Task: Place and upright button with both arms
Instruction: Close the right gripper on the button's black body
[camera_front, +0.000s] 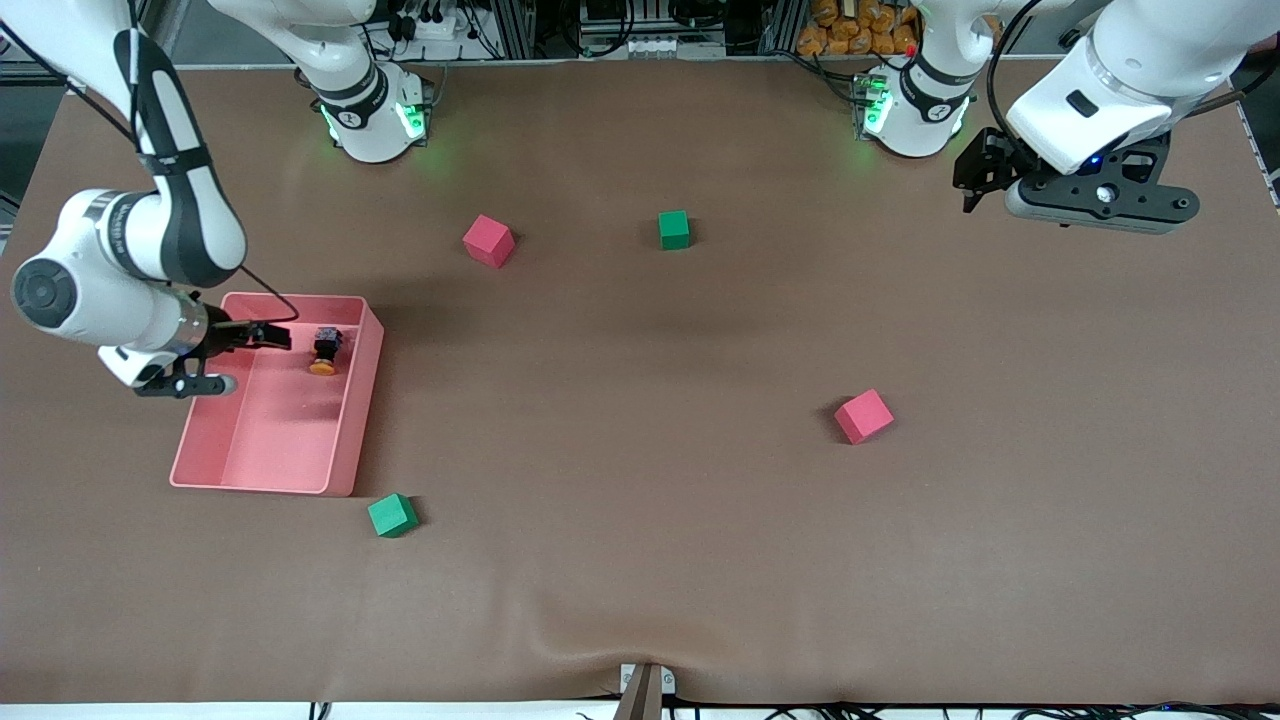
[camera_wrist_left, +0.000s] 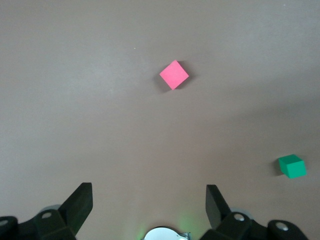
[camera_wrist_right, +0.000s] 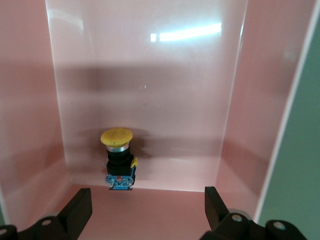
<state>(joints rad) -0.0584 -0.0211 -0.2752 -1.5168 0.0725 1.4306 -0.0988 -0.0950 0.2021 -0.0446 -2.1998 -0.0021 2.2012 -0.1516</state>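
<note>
Tiny push-button with round orange cap and short black body (camera_front: 325, 350) lying on its side inside the shallow pink plastic tray (camera_front: 352, 440), left of frame, close to the tray's upper wall. Right hand (camera_front: 243, 357) just beside it, fingers apart, empty. Likely trouble — fingers catching the tray wall, or nudging the button away. Left hand (camera_front: 972, 182) waiting upper right over the brown surface (camera_front: 640, 560) — fingers spread, empty.

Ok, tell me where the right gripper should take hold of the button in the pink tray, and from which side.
Grip the button across its black blocky body, just below the orange cap. It lies on its side on the floor of the pink tray, so probably come down from above; the flat body sides suit the fingers better than the round cap. The right gripper, open, is over the tray beside it.
</note>
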